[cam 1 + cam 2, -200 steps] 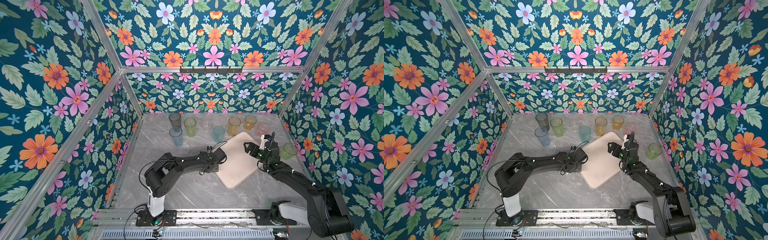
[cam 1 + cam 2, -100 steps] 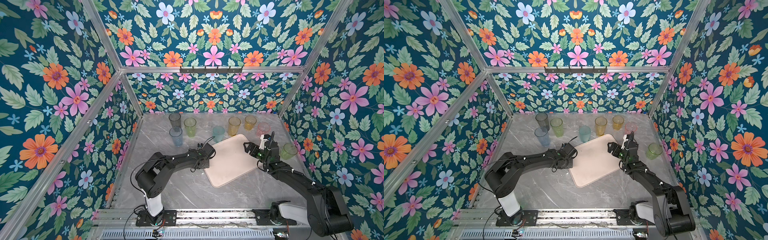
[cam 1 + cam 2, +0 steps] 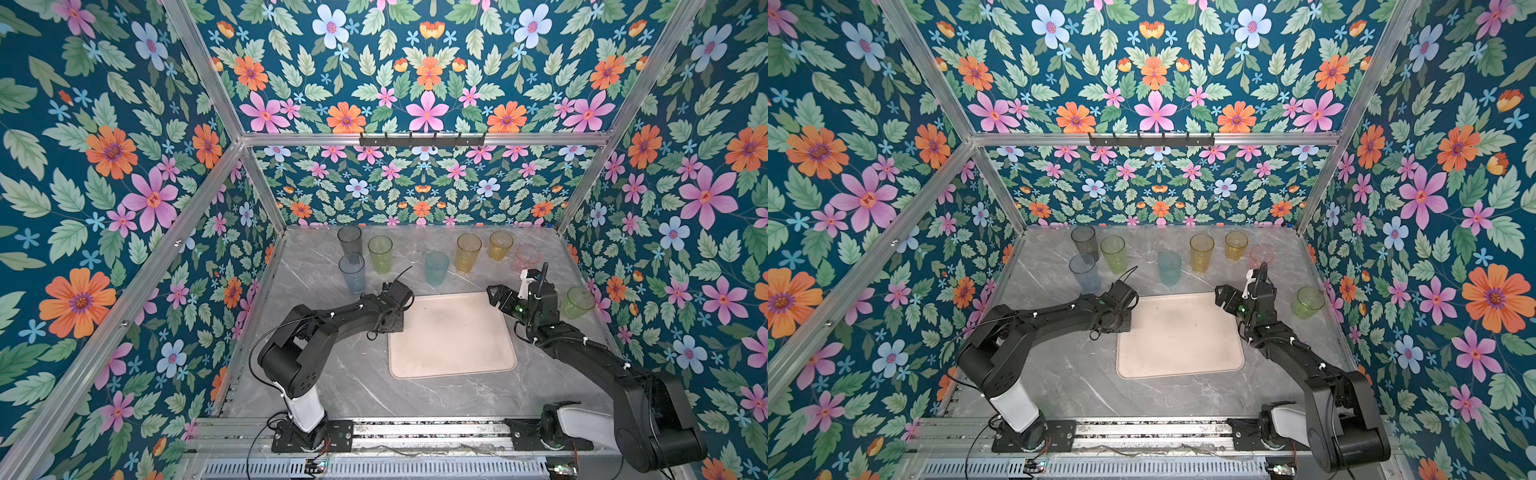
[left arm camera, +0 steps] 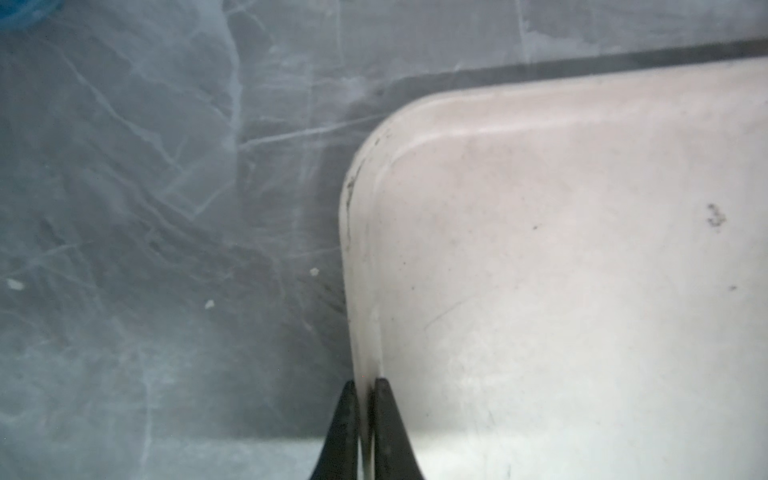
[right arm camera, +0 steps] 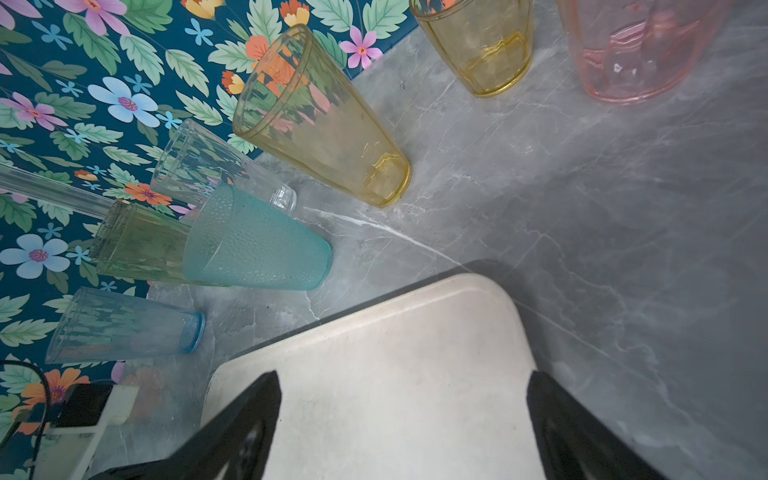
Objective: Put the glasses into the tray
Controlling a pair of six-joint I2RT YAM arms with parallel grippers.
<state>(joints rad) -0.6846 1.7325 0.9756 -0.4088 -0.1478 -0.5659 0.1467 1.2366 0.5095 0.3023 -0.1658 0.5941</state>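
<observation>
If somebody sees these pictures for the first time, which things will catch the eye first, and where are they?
First, the loud floral wallpaper covering every wall. Next, the row of tinted glasses standing along the back of the marble table, none of them in the pale pink tray at the middle. The left gripper pinches the tray's rim, while the right gripper hangs open over a far corner.

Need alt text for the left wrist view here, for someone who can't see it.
The left pincer, its two black fingertips nearly together, pinches the low rim of the pale pink tray close to a rounded corner. Grey marbled table fills the rest, with a sliver of a blue glass at the frame's edge.
</observation>
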